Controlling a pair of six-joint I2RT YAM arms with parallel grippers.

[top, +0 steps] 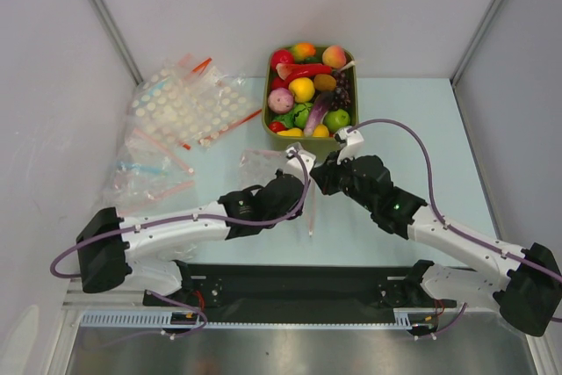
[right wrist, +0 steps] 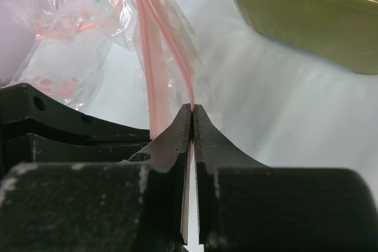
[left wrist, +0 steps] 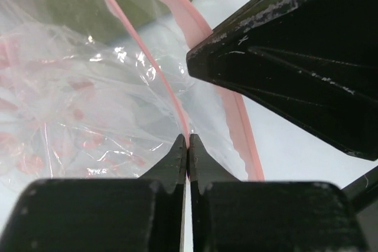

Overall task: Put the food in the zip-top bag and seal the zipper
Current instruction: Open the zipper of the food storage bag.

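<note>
Status, big to small:

- Table (top: 421,129): work zone is dead centre, where both arms meet just in front of the olive tub (right wrist: 295,22).
- Tub: full. The food (top: 302,89) is all heaped inside it: lemon, peach, eggplant, grapes, greens. I see no piece outside the tub.
- Pile of white-dotted bags (top: 189,107) sits off to the left, well apart from the grippers. Not in play.
- Zip-top bag (left wrist: 118,98): lies between the two grippers, crumpled, body trailing off to the robot's left, mouth toward the right. I see nothing inside it (clear film, so a fruit would show).
- Left gripper (left wrist: 188,143): fingers pressed together, pinching one pink lip of the zipper (right wrist: 147,51).
- Right gripper (right wrist: 192,110): also clamped tight, pinching a pink lip. The two strips run side by side and split near the fingers, so my read is one lip per gripper.

Progress call: early. Bag is picked out and gripped at the mouth, and that's all. This looks like the open-the-mouth step. Left to do: spread the lips, move the food across, then run the zipper closed. With both grippers tied up on the lips, one has to let go before any fruit gets picked, and the thin film will likely sag shut when it does.
</note>
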